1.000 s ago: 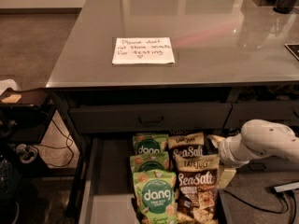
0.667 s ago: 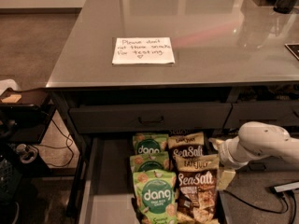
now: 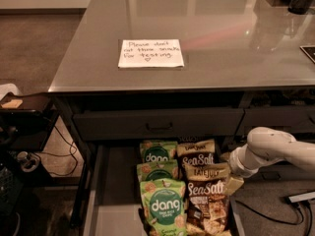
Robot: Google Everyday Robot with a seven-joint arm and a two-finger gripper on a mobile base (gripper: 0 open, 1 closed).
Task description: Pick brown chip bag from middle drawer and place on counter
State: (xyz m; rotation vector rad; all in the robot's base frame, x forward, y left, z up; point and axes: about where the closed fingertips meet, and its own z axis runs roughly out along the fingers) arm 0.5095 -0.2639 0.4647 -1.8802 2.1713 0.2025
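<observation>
Camera view: the brown chip bag [image 3: 206,203] stands in the open middle drawer [image 3: 115,195], just right of the green dang bags [image 3: 160,205]. The tool [image 3: 231,177] hangs at the bag row's right edge; it is still mostly open, and closing. A note [image 3: 150,53] lies on the surface [image 3: 236,58].

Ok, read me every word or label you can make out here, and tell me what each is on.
"Please don't eat these snacks for testing": handwritten, on the paper note on the counter.
"dang": green bags in the middle drawer.
"Sea Salt": brown chip bag, and the one behind it.
Smaller print on the bags: too blurred.
The gripper, at the brown bags' right edge, shows no text.
</observation>
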